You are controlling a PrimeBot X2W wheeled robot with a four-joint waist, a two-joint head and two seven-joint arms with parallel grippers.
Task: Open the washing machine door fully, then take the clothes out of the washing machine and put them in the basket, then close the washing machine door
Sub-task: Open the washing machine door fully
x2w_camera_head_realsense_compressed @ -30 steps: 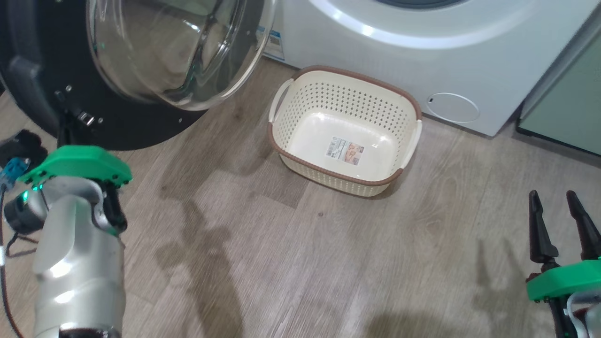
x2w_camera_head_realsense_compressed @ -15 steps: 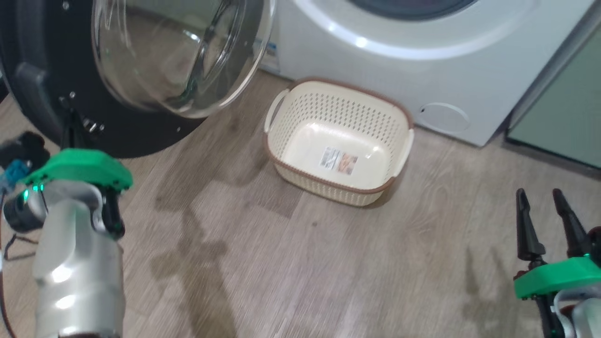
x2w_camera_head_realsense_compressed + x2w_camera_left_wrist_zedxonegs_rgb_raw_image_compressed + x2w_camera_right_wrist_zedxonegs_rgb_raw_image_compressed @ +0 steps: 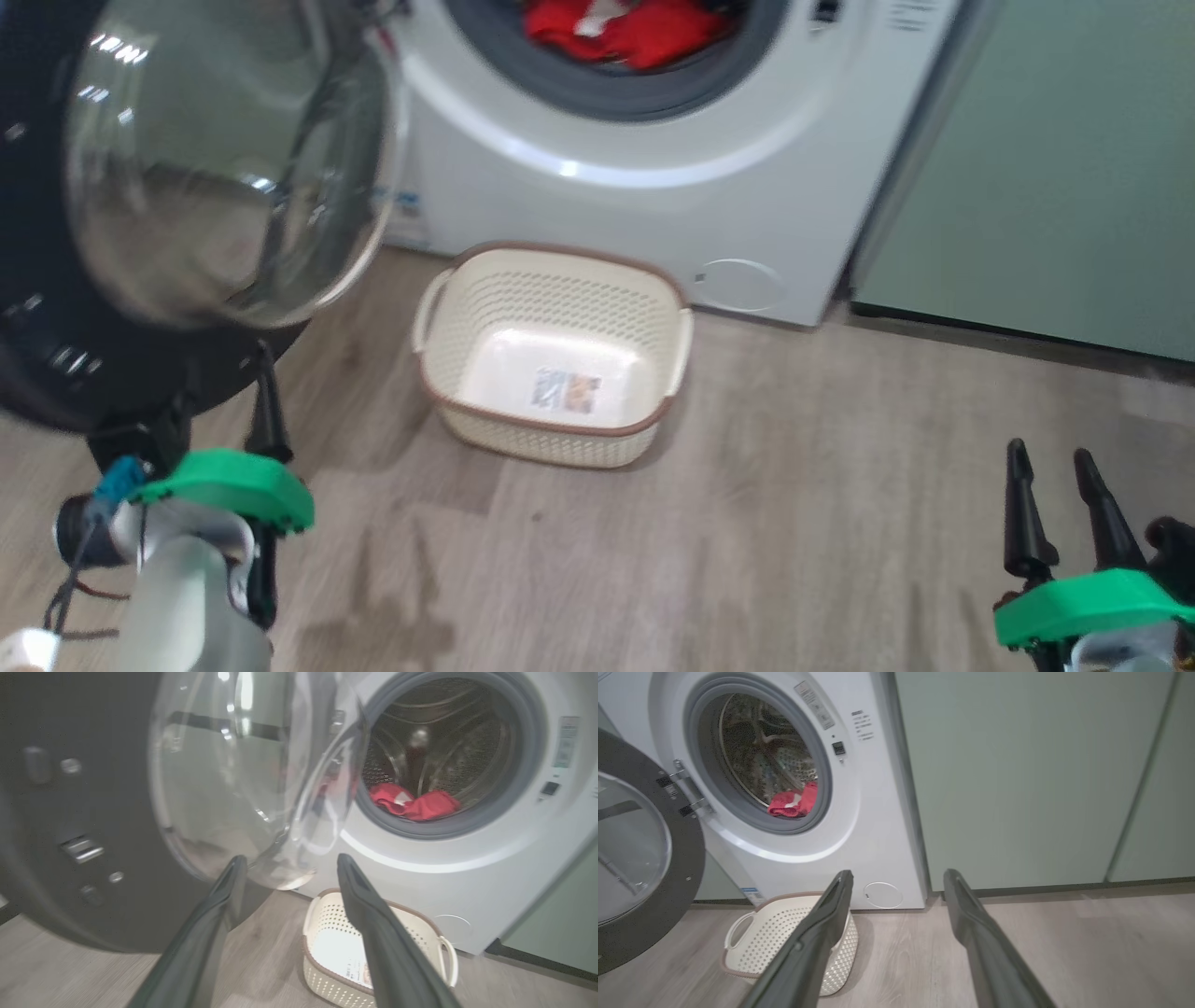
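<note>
The white washing machine [image 3: 653, 187] [image 3: 467, 868] [image 3: 859, 826] stands with its door [image 3: 215, 159] [image 3: 224, 779] [image 3: 630, 854] swung wide to the left, glass bowl facing out. Red clothes [image 3: 635, 28] [image 3: 413, 805] [image 3: 794, 802] lie at the front of the steel drum. On the floor before the machine sits the cream basket [image 3: 551, 299] [image 3: 322, 933] [image 3: 761, 938], with nothing inside. My left gripper [image 3: 224, 401] [image 3: 289, 861] is open just below the door's black rim, holding nothing. At the lower right, my right gripper [image 3: 1049, 455] [image 3: 899, 873] is open above the floor.
Pale green cabinets [image 3: 1046, 168] [image 3: 1017, 779] stand right of the machine. Grey wood floor [image 3: 794, 467] spreads between the basket and my right gripper. The open door takes up the space at the left.
The head camera has tilted up, bringing the drum and red clothes into view. My left gripper's fingers have come apart below the door rim. The right gripper stays open.
</note>
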